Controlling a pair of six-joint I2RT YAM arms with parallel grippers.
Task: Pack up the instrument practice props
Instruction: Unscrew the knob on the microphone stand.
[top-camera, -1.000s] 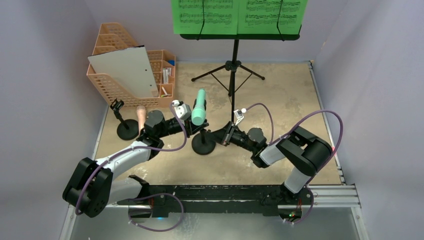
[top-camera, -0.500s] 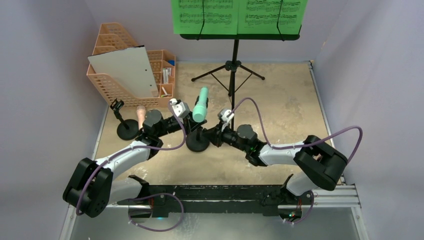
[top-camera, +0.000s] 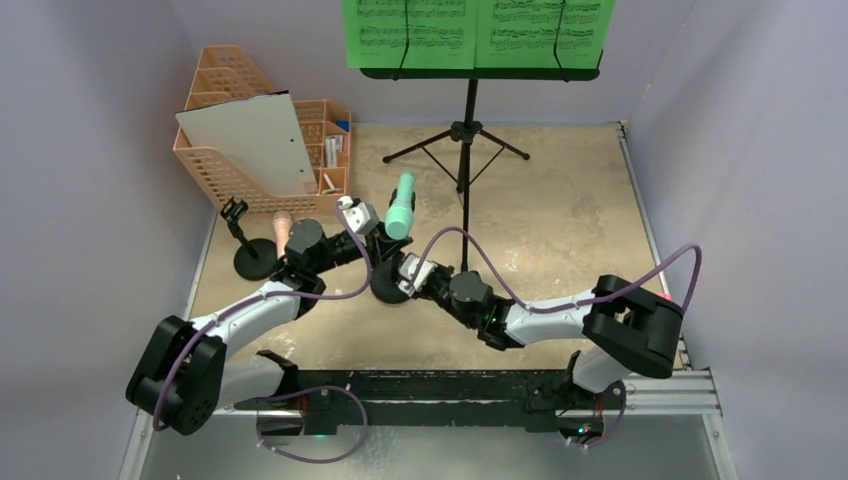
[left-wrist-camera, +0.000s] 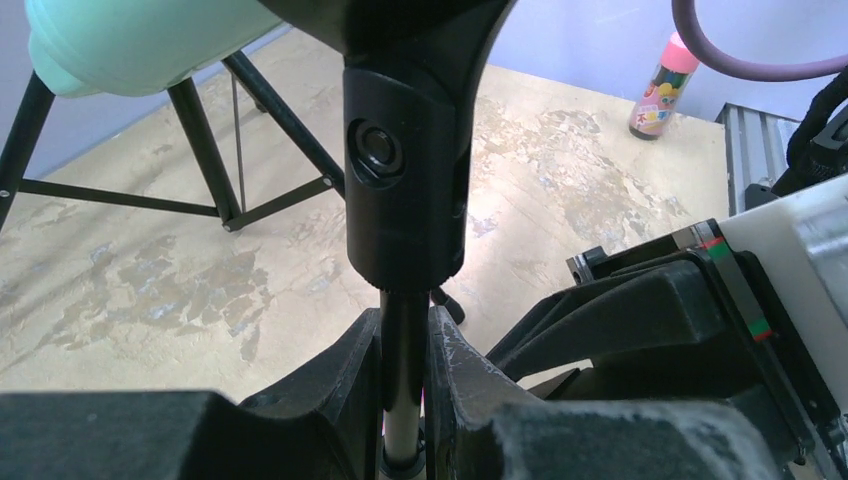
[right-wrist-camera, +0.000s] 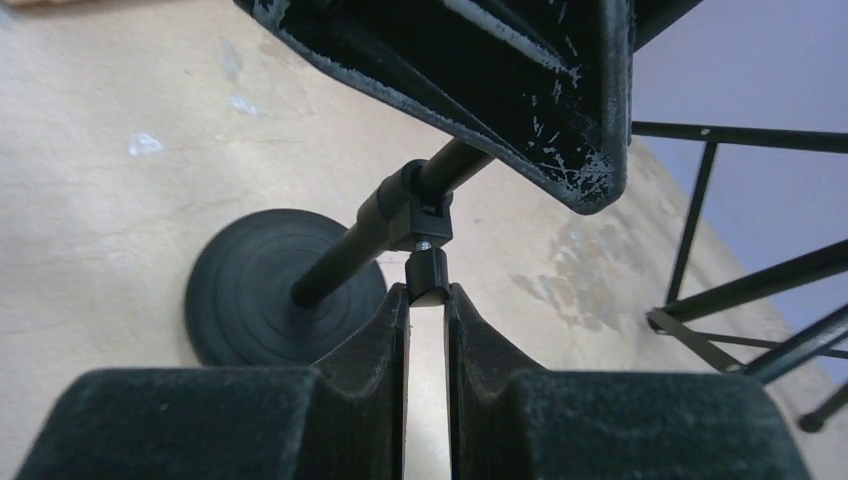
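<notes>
Fingers (left-wrist-camera: 345, 385) of the left gripper (left-wrist-camera: 404, 325) clamp the thin stem of the black holder (left-wrist-camera: 405, 180), which stands mid-table on its round base (right-wrist-camera: 260, 285) with the mint microphone (left-wrist-camera: 140, 40) in its clip; that arm reaches forward, low. On the right, the right gripper (right-wrist-camera: 427, 300) pinches the small knob (right-wrist-camera: 428, 272) on the stem's collar, arm stretched flat toward centre. Probably the holder is being loosened for packing: next, twist the knob while the left braces.
</notes>
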